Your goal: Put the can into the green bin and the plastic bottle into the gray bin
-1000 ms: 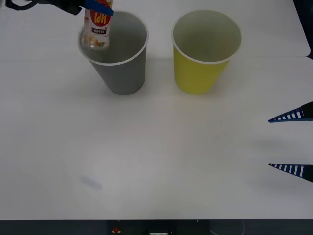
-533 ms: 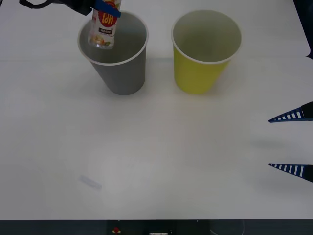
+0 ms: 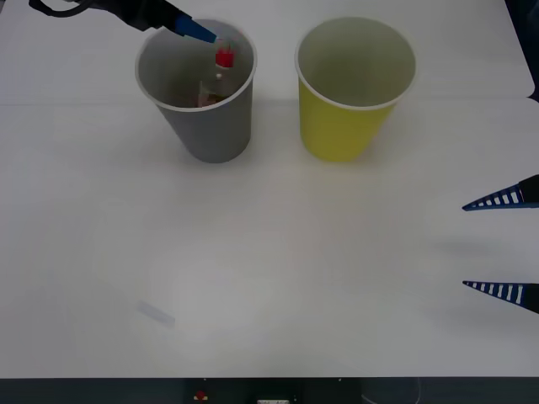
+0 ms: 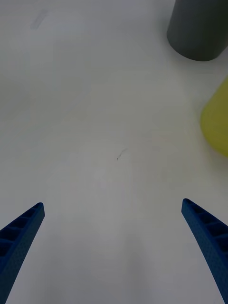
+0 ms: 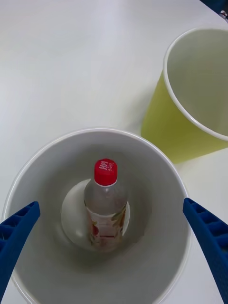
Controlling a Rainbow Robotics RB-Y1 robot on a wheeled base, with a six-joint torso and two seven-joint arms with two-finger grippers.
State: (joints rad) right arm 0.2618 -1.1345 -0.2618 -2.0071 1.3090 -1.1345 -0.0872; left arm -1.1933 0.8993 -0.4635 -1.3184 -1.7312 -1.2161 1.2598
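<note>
The plastic bottle (image 3: 221,71) with its red cap stands upright inside the gray bin (image 3: 210,135), leaning slightly toward the wall. In the left wrist view the bottle (image 5: 105,209) rests on the floor of the gray bin (image 5: 161,247). My left gripper (image 3: 210,35) hovers open just above that bin's rim, with nothing between its fingers. The green bin (image 3: 337,130) stands to the right of the gray one, and the part of its inside that shows is bare. The can is out of view. My right gripper (image 3: 501,246) waits open at the table's right edge.
The white table (image 3: 269,278) stretches wide in front of both bins. In the right wrist view the gray bin (image 4: 197,33) and the green bin (image 4: 216,123) stand well beyond the open right gripper (image 4: 112,204). A faint smudge (image 3: 156,313) marks the table at front left.
The left gripper carried the bottle over the gray bin's rim and opened. The bottle dropped and now stands inside the bin. The right arm has not moved.
</note>
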